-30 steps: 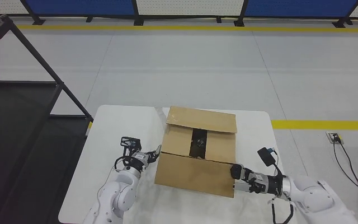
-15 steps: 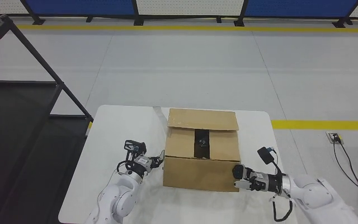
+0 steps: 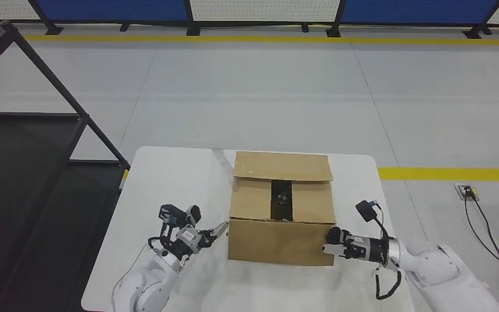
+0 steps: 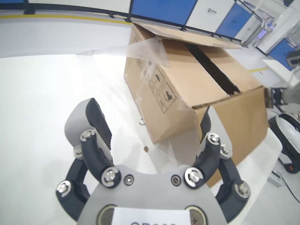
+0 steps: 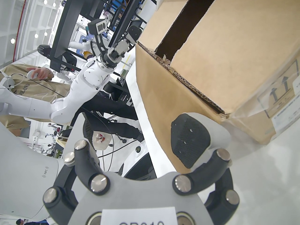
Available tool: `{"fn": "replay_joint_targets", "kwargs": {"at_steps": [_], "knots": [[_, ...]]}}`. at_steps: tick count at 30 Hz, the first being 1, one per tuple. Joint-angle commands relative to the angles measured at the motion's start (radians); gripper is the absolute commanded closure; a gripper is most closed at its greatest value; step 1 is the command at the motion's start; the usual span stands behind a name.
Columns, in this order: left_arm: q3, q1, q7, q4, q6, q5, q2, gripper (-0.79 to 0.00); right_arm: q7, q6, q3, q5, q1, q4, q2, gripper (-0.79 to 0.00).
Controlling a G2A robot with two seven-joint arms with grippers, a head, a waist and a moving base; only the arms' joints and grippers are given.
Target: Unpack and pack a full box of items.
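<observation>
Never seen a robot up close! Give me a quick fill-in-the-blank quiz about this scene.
1. The cardboard box stands on a white ____.
2. The left gripper is wide ____, holding nothing.
3. A strip of clear ____ hangs loose from the box.
Missing words: table; open; tape.

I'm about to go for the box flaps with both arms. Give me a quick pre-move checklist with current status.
1. The left end effector is open: ok, beside the box at its left front corner.
2. The right end effector is open: ok, at the right front corner.
3. The box sits upright on the table: ok.
4. The top flaps are open: not ok, only a dark gap between them.
5. Tape out of the way: not ok, a loose clear strip hangs off the left top edge.
6. What is inside: cannot tell.
</observation>
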Motion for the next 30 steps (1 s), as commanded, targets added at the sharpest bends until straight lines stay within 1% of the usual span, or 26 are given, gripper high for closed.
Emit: {"fn": "replay_joint_targets", "kwargs": {"at_steps": [1,4,9,15,18,20,30], "knots": [[-0.011,0.011,-0.029,-0.008,-0.06,0.011,0.007,-0.785,0.007,0.013,-0.002,0.013,0.007,0.002,-0.001,-0.785],[-0.004,0.018,-0.055,-0.01,-0.086,0.045,0.012,-0.785,0.018,0.015,-0.006,0.03,0.014,0.005,-0.003,-0.785],[0.038,-0.009,-0.06,0.019,-0.036,0.087,0.008,-0.785,0.045,-0.019,-0.005,0.091,0.019,0.0,-0.004,-0.785],[0.07,-0.043,-0.057,0.059,-0.013,0.095,0.004,-0.785,0.072,-0.035,0.027,0.238,0.002,-0.035,0.002,-0.785],[0.071,-0.044,-0.058,0.063,-0.019,0.091,0.005,-0.785,0.047,0.006,0.045,0.332,-0.012,-0.066,0.002,-0.785],[0.069,-0.044,-0.061,0.063,-0.022,0.086,0.006,-0.785,0.009,0.094,0.05,0.377,-0.015,-0.083,0.0,-0.785],[0.069,-0.044,-0.061,0.063,-0.022,0.086,0.006,-0.785,0.009,0.094,0.05,0.377,-0.015,-0.083,0.0,-0.785]]}}
